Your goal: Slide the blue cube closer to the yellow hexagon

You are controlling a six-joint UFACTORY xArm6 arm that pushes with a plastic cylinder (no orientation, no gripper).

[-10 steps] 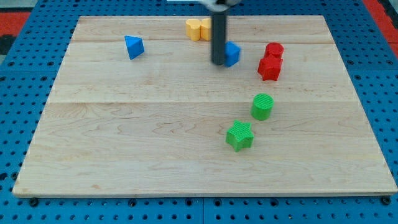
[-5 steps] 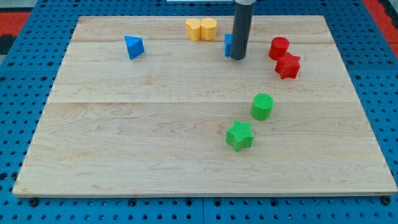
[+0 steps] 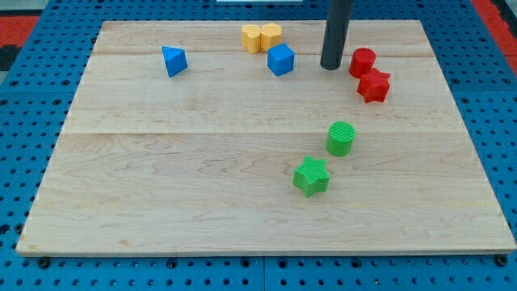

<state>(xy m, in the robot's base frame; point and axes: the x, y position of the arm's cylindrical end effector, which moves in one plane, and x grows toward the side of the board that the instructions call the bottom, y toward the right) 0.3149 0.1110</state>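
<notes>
The blue cube (image 3: 280, 60) sits near the view's top, just below and right of two touching yellow blocks. The right one is the yellow hexagon (image 3: 252, 37); the left one is a rounded shape I cannot name. The cube's top corner almost touches the right yellow block. My tip (image 3: 331, 66) is to the right of the blue cube, apart from it, and just left of the red cylinder (image 3: 363, 62).
A red star (image 3: 374, 86) lies below the red cylinder. A blue triangular block (image 3: 174, 61) is at the upper left. A green cylinder (image 3: 342, 138) and a green star (image 3: 311, 176) sit lower, right of centre, on the wooden board (image 3: 161, 178).
The blue cube has slid left, closer to the yellow blocks. My tip has moved right, away from the cube toward the red cylinder. The red blocks shifted right before that.
</notes>
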